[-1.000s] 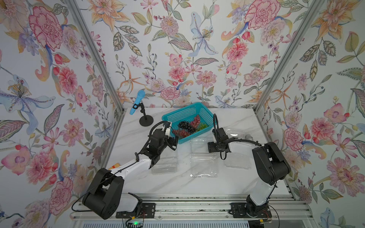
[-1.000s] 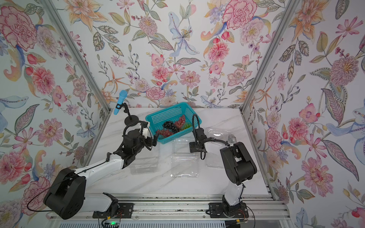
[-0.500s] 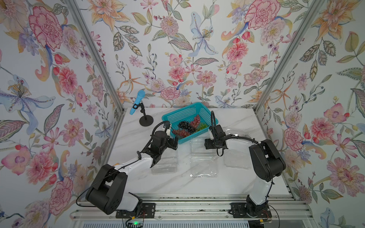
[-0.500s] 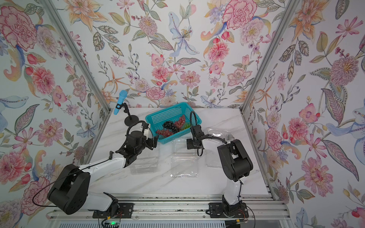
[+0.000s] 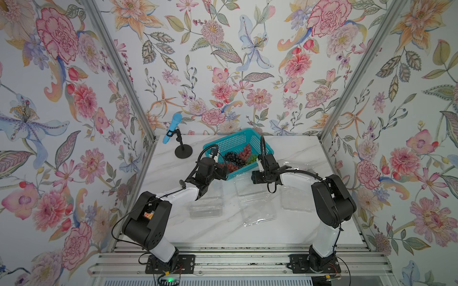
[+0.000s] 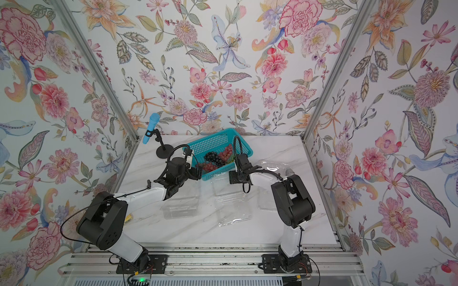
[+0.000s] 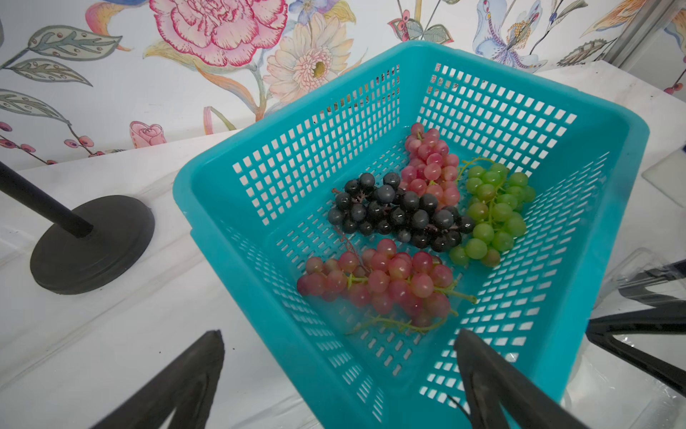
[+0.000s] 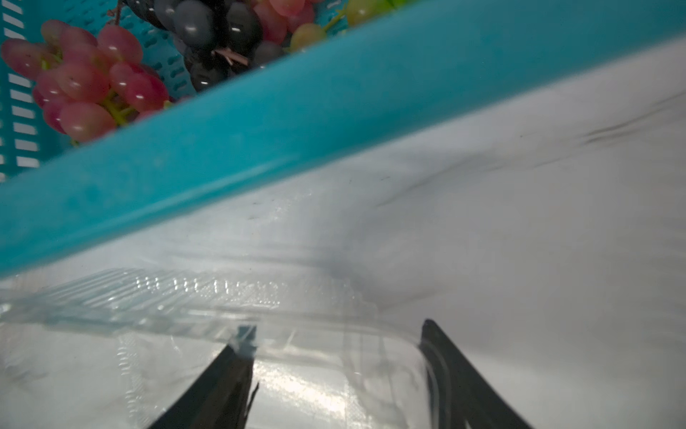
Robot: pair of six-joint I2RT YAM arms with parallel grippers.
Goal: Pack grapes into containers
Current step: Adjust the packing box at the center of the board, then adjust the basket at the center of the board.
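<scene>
The grapes [image 7: 408, 230], in red, dark and green bunches, are all kept inside the teal basket [image 7: 222, 237] at the back of the surface [image 5: 223, 232]. Three clear containers [image 5: 205, 205] are laid in a row just in front of the basket. The left jaws are held wide apart and released above the near corner of the basket. The right jaws are also spread, set low at a corner of the middle container [image 8: 222, 308], beside the basket wall; nothing is clamped.
</scene>
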